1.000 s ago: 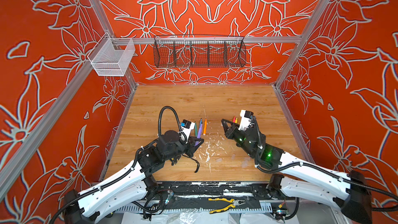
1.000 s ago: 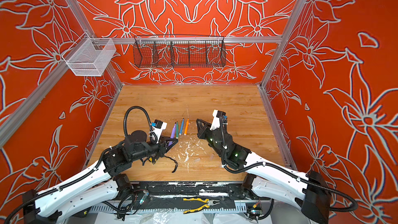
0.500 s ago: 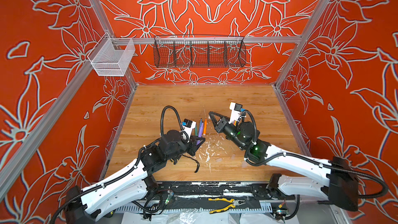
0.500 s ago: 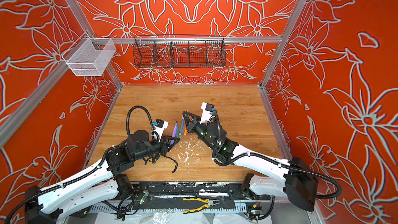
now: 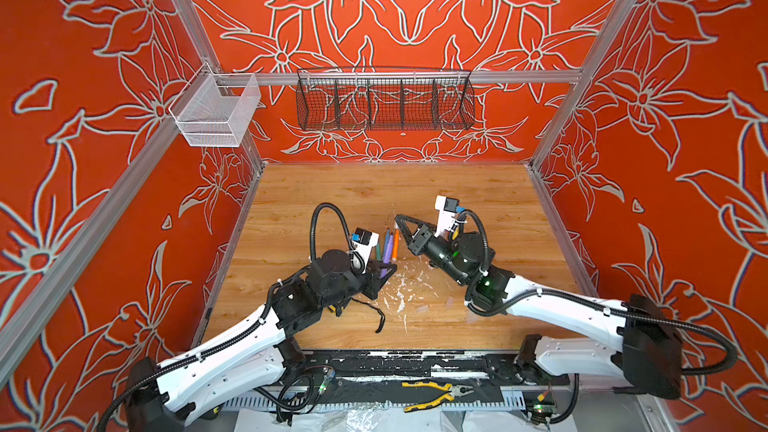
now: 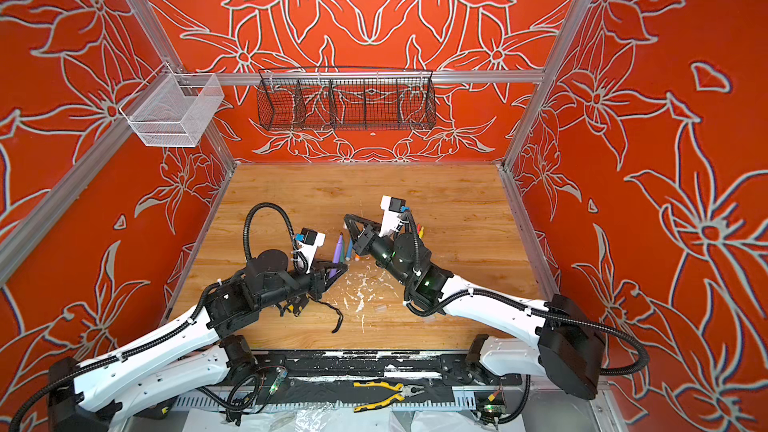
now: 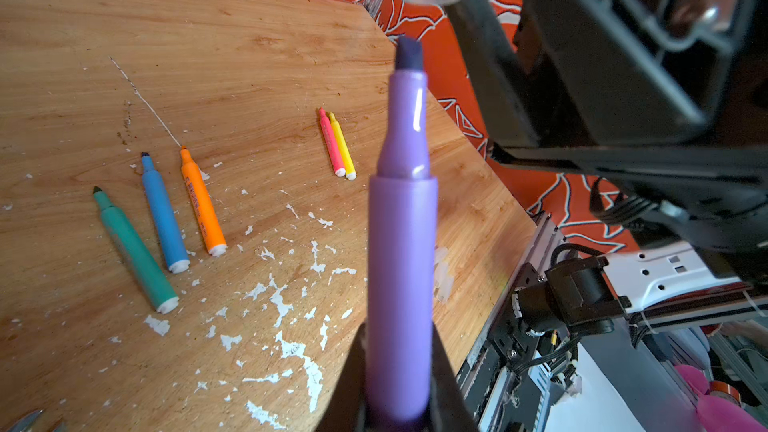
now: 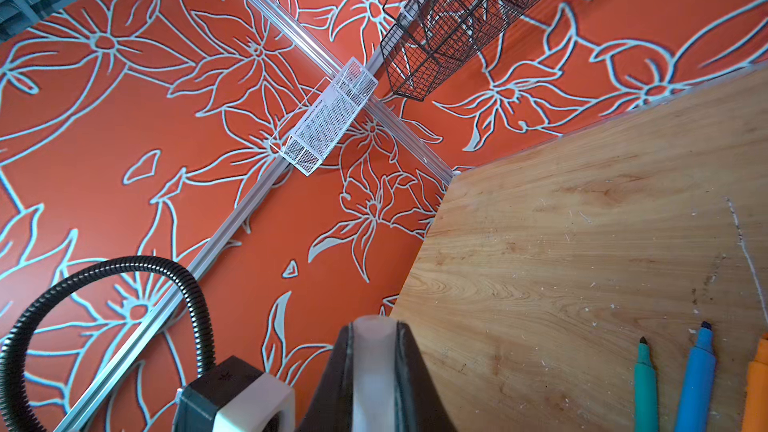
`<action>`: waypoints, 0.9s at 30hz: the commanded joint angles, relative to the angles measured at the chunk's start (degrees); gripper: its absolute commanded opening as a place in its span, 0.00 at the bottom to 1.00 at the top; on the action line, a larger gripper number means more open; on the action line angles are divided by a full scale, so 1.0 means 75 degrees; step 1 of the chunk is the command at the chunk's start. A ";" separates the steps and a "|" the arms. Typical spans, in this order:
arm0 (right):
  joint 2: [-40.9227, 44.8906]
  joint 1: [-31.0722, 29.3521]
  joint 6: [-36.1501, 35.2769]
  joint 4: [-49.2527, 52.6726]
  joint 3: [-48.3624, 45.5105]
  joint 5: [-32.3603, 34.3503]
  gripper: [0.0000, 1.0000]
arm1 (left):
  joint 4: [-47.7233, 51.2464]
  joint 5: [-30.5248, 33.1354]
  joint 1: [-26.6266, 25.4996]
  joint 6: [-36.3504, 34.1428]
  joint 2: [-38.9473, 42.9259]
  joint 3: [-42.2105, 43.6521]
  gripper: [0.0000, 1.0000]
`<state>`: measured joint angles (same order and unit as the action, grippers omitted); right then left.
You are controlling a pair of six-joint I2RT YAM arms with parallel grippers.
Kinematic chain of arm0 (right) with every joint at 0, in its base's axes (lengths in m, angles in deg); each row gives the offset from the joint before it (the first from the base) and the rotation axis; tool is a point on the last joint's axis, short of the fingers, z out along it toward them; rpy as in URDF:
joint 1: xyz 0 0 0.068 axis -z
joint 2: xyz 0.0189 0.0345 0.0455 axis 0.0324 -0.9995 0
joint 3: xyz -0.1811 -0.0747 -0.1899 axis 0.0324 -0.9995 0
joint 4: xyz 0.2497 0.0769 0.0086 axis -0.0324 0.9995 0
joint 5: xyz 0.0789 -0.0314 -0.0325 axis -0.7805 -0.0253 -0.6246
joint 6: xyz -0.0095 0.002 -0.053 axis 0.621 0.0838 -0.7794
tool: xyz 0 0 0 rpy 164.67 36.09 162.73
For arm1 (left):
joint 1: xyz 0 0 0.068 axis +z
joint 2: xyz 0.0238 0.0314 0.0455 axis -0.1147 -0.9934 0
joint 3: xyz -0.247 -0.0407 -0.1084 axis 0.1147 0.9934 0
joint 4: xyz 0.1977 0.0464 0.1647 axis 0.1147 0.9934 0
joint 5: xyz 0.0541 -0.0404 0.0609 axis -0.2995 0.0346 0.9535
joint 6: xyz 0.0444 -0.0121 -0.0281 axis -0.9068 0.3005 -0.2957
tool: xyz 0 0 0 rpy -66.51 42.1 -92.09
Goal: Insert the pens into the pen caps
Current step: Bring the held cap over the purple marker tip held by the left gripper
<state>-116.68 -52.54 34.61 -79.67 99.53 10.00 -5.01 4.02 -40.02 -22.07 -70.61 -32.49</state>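
Fingers on the left gripper [image 7: 401, 384]: clamped around the wide lower barrel of the purple pen [image 7: 402, 243], neck and dark tip left bare.
Fingers on the right gripper [image 8: 372, 380]: pinched on the clear cap [image 8: 371, 351] by its sides, one end poking out past them.
Where they meet: mid-table, in the air. Seen from the left wrist, the cap's open mouth sits just beyond the pen tip, apart from it and a little off line. Nothing is seated yet.
Other pens: teal pen [image 7: 135, 251], blue pen [image 7: 164, 214] and orange pen [image 7: 203, 201] lie side by side on the table [image 7: 249, 56], just far of the left gripper. Pink pen [image 7: 331, 143] and yellow pen [image 7: 343, 147] touch each other further right.
Spare caps [image 7: 441, 272]: faint, near side, right of the white flecks [image 7: 282, 305].
Pen handling: probably light and stiff with a smooth barrel, so it may pivot under a push. The wide barrel is the place to hold.
Cap handling: likely light, thin-walled and slick. Hold it mid-body with the mouth clear, and squeeze gently.
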 commanded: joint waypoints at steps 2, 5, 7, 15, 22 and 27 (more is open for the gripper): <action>-0.0188 -0.0048 0.0131 -0.0131 0.0317 -0.0126 0.10 | -0.0235 -0.0010 -0.0055 -0.0044 0.0065 -0.0144 0.00; -0.0274 -0.0060 0.0127 -0.0104 0.0439 -0.0301 0.09 | -0.0230 0.0005 -0.0053 -0.0077 0.0101 -0.0133 0.00; -0.0320 -0.0072 0.0152 -0.0089 0.0436 -0.0267 0.09 | -0.0223 0.0040 -0.0054 -0.0078 0.0105 -0.0123 0.00; -0.0397 -0.0095 0.0251 -0.0161 0.0322 -0.0319 0.09 | -0.0285 0.0209 -0.0055 -0.0108 0.0054 -0.0070 0.00; -0.0292 -0.0119 0.0259 -0.0172 0.0205 -0.0357 0.09 | -0.0312 0.0295 -0.0055 -0.0128 0.0042 -0.0048 0.00; -0.0217 -0.0131 0.0230 -0.0167 0.0176 -0.0425 0.09 | -0.0300 0.0282 -0.0052 -0.0139 -0.0028 -0.0097 0.00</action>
<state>-119.43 -53.10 35.84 -79.65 101.15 8.07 -5.71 5.66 -40.02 -22.31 -70.59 -32.49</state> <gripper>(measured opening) 0.173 0.146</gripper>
